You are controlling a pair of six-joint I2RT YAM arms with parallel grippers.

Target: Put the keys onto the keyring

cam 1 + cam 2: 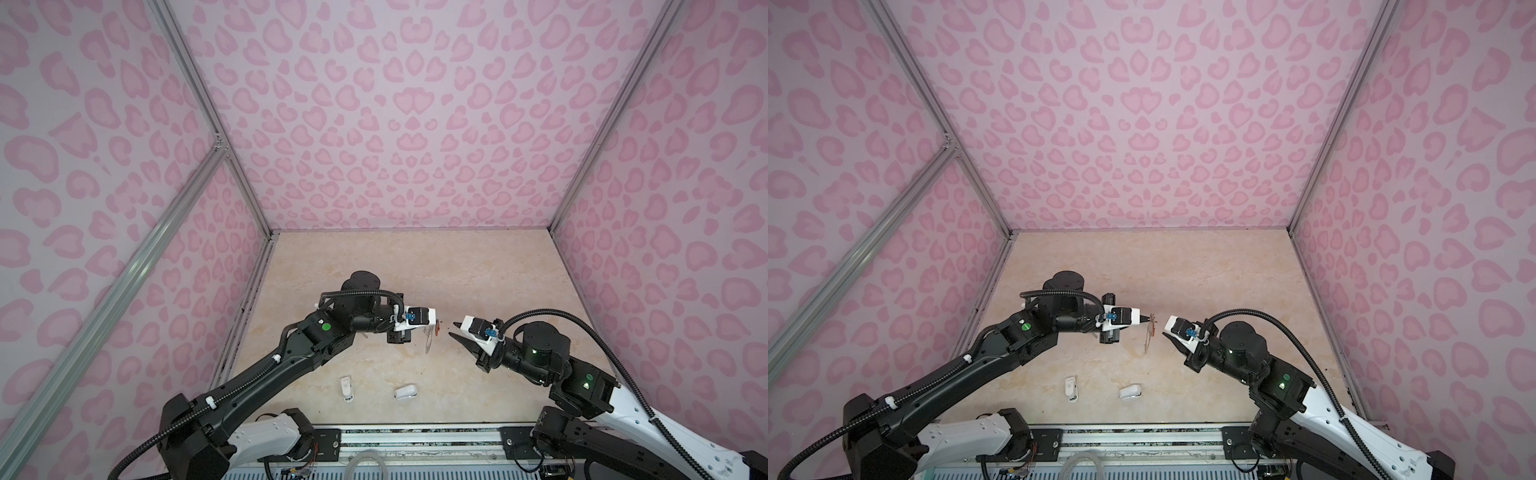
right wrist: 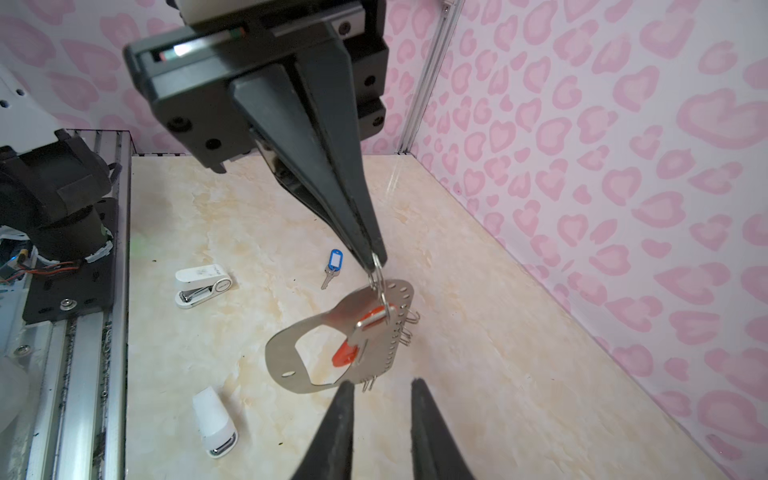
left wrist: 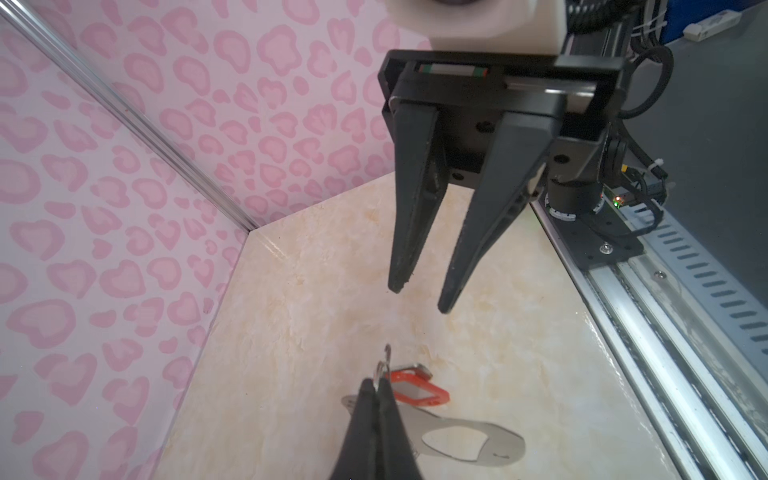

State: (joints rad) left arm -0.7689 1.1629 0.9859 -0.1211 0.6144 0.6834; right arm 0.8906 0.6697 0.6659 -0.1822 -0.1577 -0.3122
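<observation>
The left fingers [image 2: 353, 208] are clenched on one wire ring [image 2: 377, 270], so the keyring [image 2: 280, 353] hangs in the air above the middle of the bench [image 2: 498, 332]. Its flat face is turned toward the right fingers [image 3: 471, 249], probably to offer the rings for threading. The right fingers stand parted and empty, just short of the keyring.

There is one keyring and two keys. The orange-tagged key [image 2: 347, 355] dangles against the keyring, seemingly threaded already. The blue-tagged key [image 2: 333, 266] lies loose on the bench. Two white objects [image 2: 201, 284] rest near the bench edge closest to the arms' bases.
</observation>
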